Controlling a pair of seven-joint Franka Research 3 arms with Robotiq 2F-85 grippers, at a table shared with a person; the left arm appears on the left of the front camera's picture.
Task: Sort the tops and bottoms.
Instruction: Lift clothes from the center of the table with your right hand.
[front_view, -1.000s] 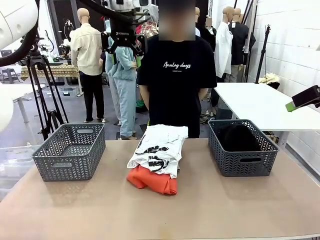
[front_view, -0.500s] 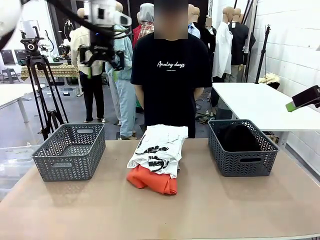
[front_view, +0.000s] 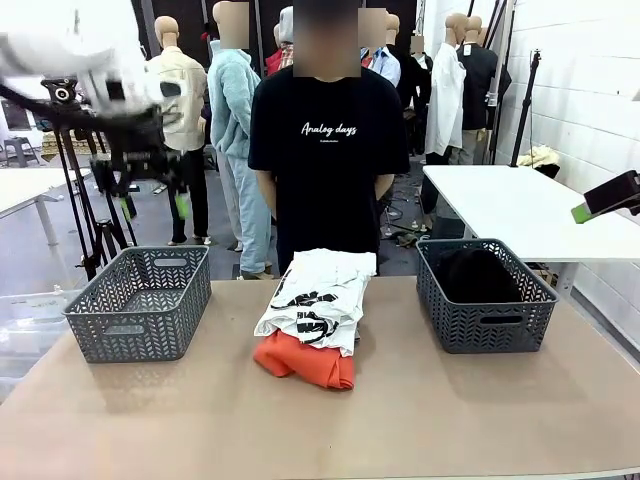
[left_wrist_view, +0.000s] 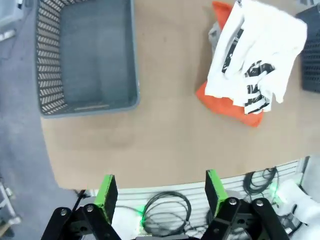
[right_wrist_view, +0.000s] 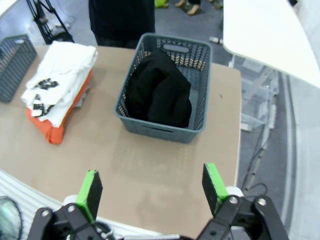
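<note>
The tops lie stacked mid-table: a white tee with black print (front_view: 318, 295) (left_wrist_view: 255, 55) (right_wrist_view: 57, 75) on top of an orange one (front_view: 305, 362) (left_wrist_view: 227, 105) (right_wrist_view: 50, 130). A sliver of a grey one (left_wrist_view: 214, 32) peeks out beside them. A bundled black garment (front_view: 478, 275) (right_wrist_view: 160, 95) fills the right basket (front_view: 485, 325); its kind is unclear. My left gripper (front_view: 153, 205) (left_wrist_view: 160, 192), blurred, hangs open and empty above the left basket (front_view: 140, 305) (left_wrist_view: 85, 55). My right gripper (right_wrist_view: 151, 190) is open and empty, high over the table's right side; one finger (front_view: 600, 200) shows at the right edge.
A person in a black T-shirt (front_view: 320, 150) stands at the far edge behind the pile, hands behind the back. The left basket holds nothing. A tripod (front_view: 85, 180) stands beyond the left basket and a white table (front_view: 520, 205) beyond the right one.
My left arm has swung from high above the table's middle leftward and down to above the left basket. The person has shifted slightly left. The right gripper and clothes have not moved.
</note>
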